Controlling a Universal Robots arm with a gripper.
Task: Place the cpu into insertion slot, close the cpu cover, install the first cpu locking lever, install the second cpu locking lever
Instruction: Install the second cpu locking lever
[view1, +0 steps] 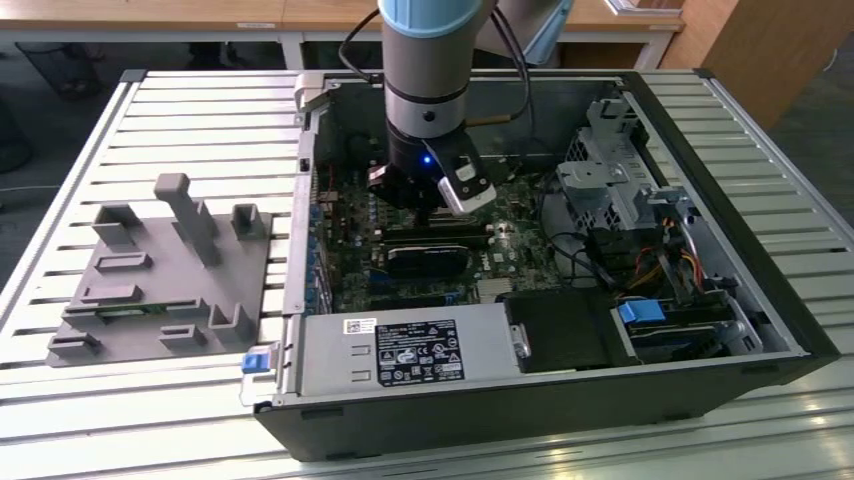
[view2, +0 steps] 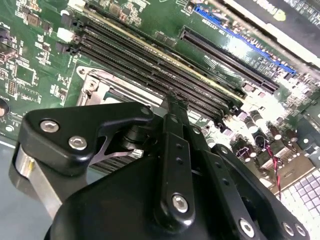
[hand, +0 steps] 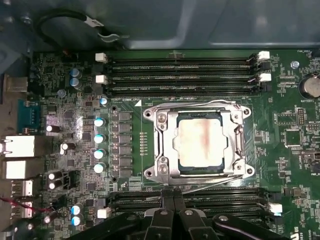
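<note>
CPU: you can see the flat square chip with the dull silver-tan metal top (hand: 202, 144) lying level in the square black insertion slot (hand: 175, 165) on the green circuit board (hand: 280, 170), its top showing through the window of the thin silver metal cover frame (hand: 167, 145), which appears to be down around it.

Handling: judge the chip light, rigid and fragile underneath. Take it by its edges only, never pressing on its middle. The cover is thin stiff sheet metal, and its bare rim is the place to push.

Direction: the chip has no real long axis, being nearly square; its sides run parallel to the long black memory slots (hand: 180, 65) on either side of the socket, face up.

Levers: thin wire rods lie along the frame's sides; you cannot tell from here whether either is hooked.

Tool: the black gripper (hand: 173, 197) sits low over the board, just beside the socket's edge, over the nearer bank of memory slots. In the first wrist view its 2 fingertips meet, clenched on nothing. In the exterior view the gripper (view1: 424, 208) hangs inside the open black computer case (view1: 747, 330).
</note>
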